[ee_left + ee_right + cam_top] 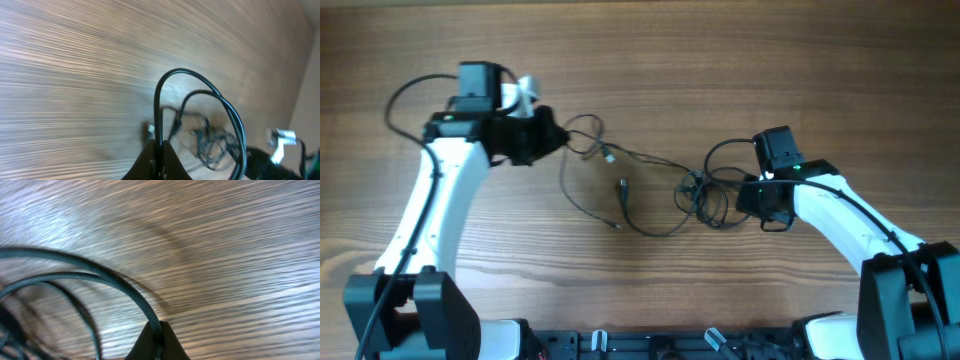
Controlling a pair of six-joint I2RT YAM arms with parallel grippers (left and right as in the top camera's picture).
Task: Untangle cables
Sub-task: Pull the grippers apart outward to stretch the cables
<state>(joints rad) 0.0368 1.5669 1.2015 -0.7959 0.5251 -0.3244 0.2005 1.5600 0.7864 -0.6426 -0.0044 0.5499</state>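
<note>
The left end effector (558,140), toward the counter's (720,60) left edge, is clamped on the cables (650,160). In its wrist view the fingers (147,166) are pressed together around thin black loops that arch up from them. From there the wires trail across the middle of the counter. A small metallic plug (623,186) lies loose among them, and they bunch into a tight snarl (705,195) just beside the right end effector (738,195). That one is also closed on a strand, with its fingers (146,347) pinching a curved wire where it meets them.

The likely trouble is the snarl. If the arms draw apart along the counter, the bunch could cinch tighter rather than open. The loose plug could hook a loop, or so thin a wire could slip out of either grip.

No brand, label or writing can be read in any view.
</note>
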